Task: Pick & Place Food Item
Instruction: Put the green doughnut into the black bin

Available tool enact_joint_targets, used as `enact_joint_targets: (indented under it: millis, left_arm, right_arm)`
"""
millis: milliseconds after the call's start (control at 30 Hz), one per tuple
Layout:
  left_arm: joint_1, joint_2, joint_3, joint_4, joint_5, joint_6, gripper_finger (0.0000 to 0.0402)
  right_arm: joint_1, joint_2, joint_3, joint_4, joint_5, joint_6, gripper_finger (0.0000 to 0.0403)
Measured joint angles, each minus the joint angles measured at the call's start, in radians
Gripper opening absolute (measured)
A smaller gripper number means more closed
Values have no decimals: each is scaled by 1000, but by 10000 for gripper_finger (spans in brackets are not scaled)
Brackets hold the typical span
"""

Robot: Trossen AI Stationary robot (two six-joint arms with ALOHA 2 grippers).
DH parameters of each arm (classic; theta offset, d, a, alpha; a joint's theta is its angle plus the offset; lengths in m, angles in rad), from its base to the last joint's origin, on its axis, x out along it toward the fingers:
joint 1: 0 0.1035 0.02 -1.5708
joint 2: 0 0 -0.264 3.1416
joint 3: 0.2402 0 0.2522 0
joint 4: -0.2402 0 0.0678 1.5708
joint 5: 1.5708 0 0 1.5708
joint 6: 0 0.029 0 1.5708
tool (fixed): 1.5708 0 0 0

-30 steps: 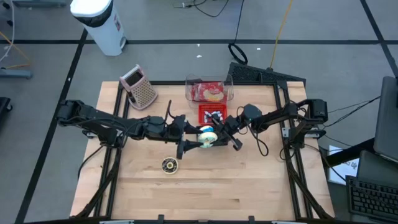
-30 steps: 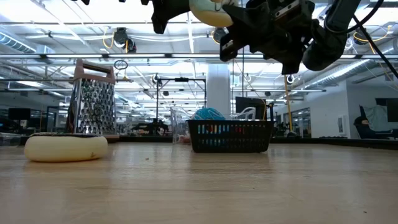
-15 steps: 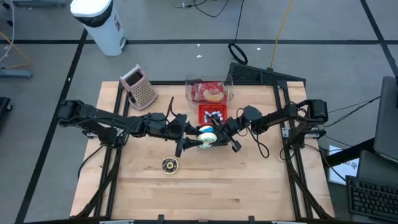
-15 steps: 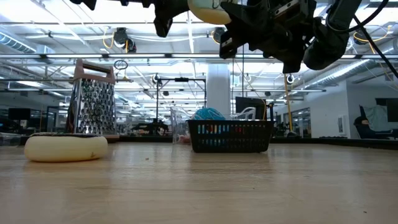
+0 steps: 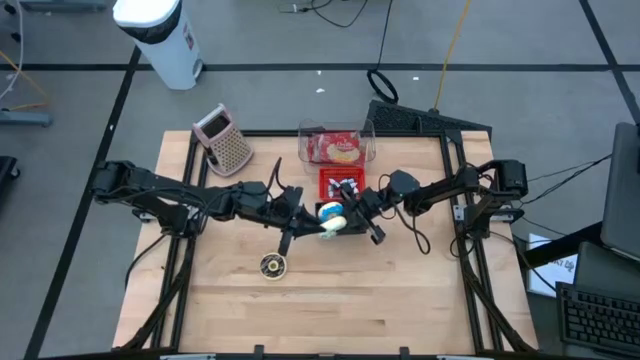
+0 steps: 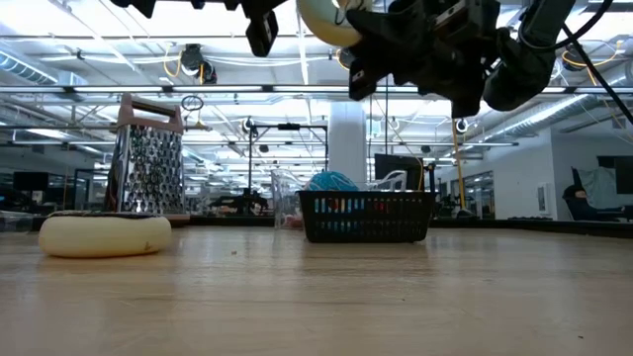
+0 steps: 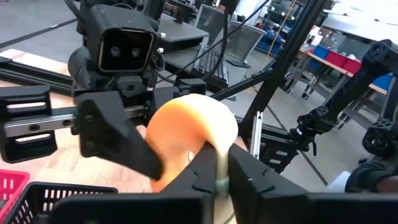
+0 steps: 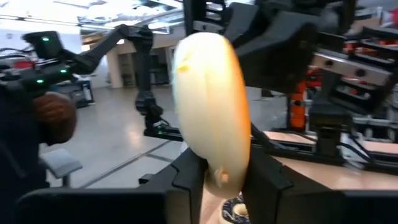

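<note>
We find the bagel half [image 5: 331, 217] held up in the air over the middle of the tabletop [image 5: 400, 300], caught between the two arms just in front of the red basket [image 5: 341, 185] — on edge, its flat face upright. The left pincer [image 5: 305, 222] is pinched narrow on one rim, and the right pincer [image 5: 352, 218] sits on the opposite rim with its jaws a little apart. With the bagel standing on edge between both pincers, we judge this a handover — whichever side lets go decides who carries it on.
</note>
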Motion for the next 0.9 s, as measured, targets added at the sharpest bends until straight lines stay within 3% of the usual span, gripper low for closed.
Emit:
enact_joint_targets:
  millis: [100,300,533,667,900]
  left_arm:
    - [0,1,0,0,0,-2,9]
    - [1,1,0,5,-3,-41,19]
    - [0,1,0,1,51,-128,13]
    - [-1,7,0,-93,26,-130,7]
    - [50,58,0,-161,7,-103,12]
  right_arm:
    - [-5,0,0,-5,24,0,97]
    - [-61,-56,-10,-53,26,16,141]
    - [-153,-263,-61,-391,34,-86,191]
    - [-194,-384,-109,-519,65,-89,196]
    - [-203,-514,-213,-494,81,-124,182]
